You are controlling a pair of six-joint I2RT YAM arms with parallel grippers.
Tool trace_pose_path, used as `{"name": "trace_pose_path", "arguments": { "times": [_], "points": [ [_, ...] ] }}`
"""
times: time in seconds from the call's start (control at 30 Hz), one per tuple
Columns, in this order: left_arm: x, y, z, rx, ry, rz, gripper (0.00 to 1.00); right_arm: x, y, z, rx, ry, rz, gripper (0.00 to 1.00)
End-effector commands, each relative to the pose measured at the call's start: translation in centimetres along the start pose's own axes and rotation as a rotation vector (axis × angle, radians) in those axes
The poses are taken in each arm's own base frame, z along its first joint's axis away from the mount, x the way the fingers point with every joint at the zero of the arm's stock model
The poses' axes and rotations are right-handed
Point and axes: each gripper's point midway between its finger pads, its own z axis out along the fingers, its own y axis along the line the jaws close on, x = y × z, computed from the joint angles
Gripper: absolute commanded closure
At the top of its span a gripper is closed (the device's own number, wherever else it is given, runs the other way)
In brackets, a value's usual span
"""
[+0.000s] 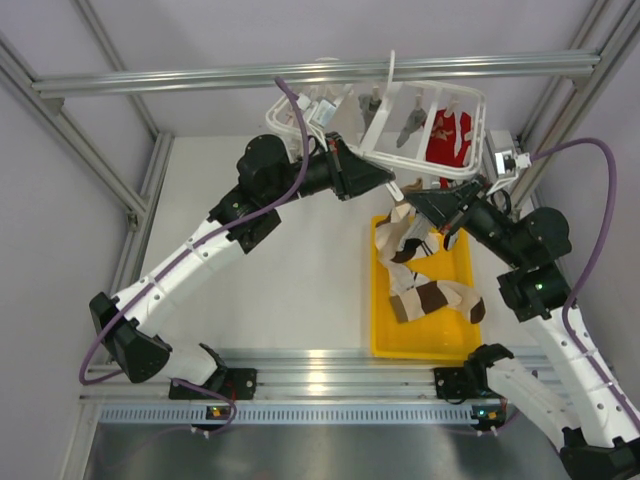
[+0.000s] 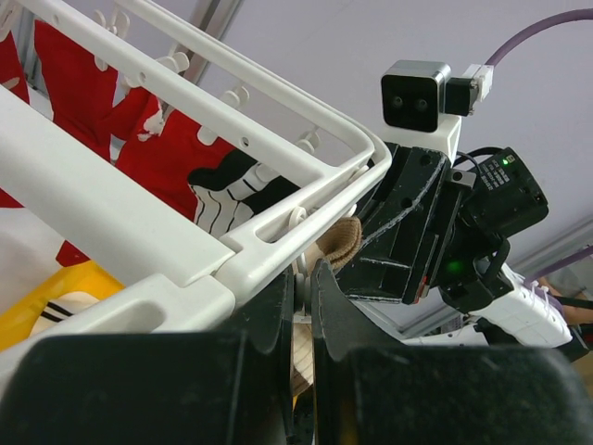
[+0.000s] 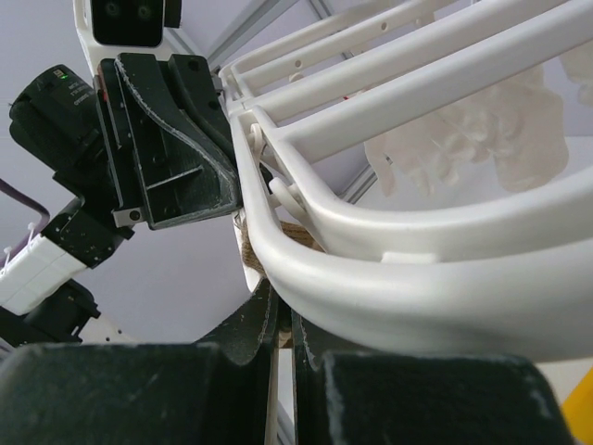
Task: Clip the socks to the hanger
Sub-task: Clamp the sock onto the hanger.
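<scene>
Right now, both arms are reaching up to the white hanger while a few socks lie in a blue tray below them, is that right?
Not quite. The tray is yellow, not blue, as the top external view shows. The rest stands: the left gripper and the right gripper are both up at the white hanger, and socks lie in the tray below them.

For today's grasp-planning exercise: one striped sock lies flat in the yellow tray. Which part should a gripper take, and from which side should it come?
Probably the sock's left end, pinched from straight above. It lies flat across the yellow tray, whose raised walls block any sideways approach. That end also has bare tray floor beside it, giving a finger room to land.
</scene>
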Motion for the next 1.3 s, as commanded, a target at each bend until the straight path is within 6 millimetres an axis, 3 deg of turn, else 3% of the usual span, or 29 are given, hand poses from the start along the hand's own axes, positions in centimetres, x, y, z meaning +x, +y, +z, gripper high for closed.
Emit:
{"name": "trace_pose_path", "arguments": {
  "times": [0.0, 0.07, 0.17, 0.37, 0.63, 0.83, 1.1, 1.27],
  "points": [
    [1.6, -2.8, -0.4, 0.125, 0.076, -0.03, 1.0, -1.3, 0.8, 0.4, -0.046, -0.044, -0.017, 1.0],
    [1.6, -2.7, -0.4, 0.12, 0.074, -0.032, 1.0, -1.1, 1.0, 0.4, -0.058, -0.036, -0.018, 1.0],
    [1.4, -2.6, -0.3, 0.114, 0.067, -0.03, 0.92, -1.0, 1.1, 0.3, -0.06, -0.032, -0.018, 1.0],
    [0.4, -3.0, -0.4, 0.108, 0.039, -0.005, 0.6, -0.7, 0.9, 0.2, -0.054, -0.021, -0.024, 1.0],
    [-0.9, -3.0, -1.9, 0.076, 0.016, 0.049, 0.4, -0.9, -0.1, -0.3, -0.005, -0.02, -0.044, 1.0],
    [-1.1, -2.4, -4.1, 0.036, 0.005, 0.108, 0.36, -2.1, -1.4, -1.7, 0.041, -0.033, -0.073, 1.0],
    [1.4, -2.3, -7.8, 0.006, 0.066, 0.209, 0.35, -3.7, -2.9, -3.0, 0.091, -0.05, -0.111, 1.0],
    [-0.8, -0.2, -9.2, -0.172, -0.041, 0.291, 0.33, -3.7, -3.5, -3.0, 0.099, -0.038, -0.127, 1.0]
  ]
}}
